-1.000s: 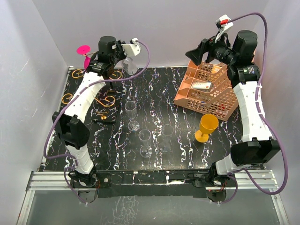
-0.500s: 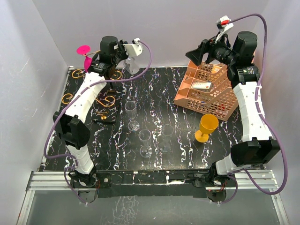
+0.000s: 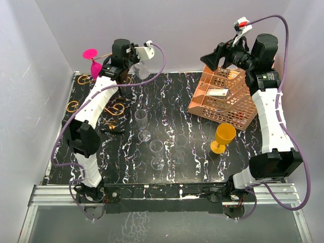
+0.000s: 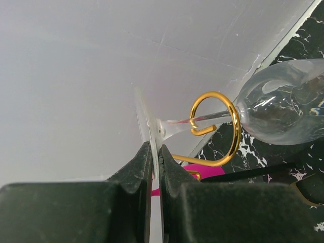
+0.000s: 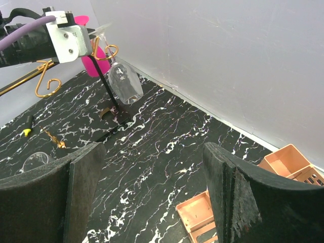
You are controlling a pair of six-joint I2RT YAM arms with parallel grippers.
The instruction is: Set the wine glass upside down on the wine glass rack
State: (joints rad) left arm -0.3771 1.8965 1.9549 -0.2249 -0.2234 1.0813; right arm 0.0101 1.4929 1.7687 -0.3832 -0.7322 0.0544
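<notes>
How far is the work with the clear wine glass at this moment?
Done: the wine glass is inverted, its stem threaded through the rack's gold scroll. In hand: the left tool pinches the glass's foot. Left: open the tool and withdraw, so the glass hangs alone.

The table (image 3: 202, 164) has a black top with white veining. Standing on it:
- left rear: gold-wire wine glass rack (image 3: 117, 108)
- centre: clear stemmed glasses (image 3: 142, 124), upright
- right rear: orange perforated tray rack (image 3: 223, 101)
- just in front of the tray rack: yellow goblet (image 3: 223, 137)
</notes>
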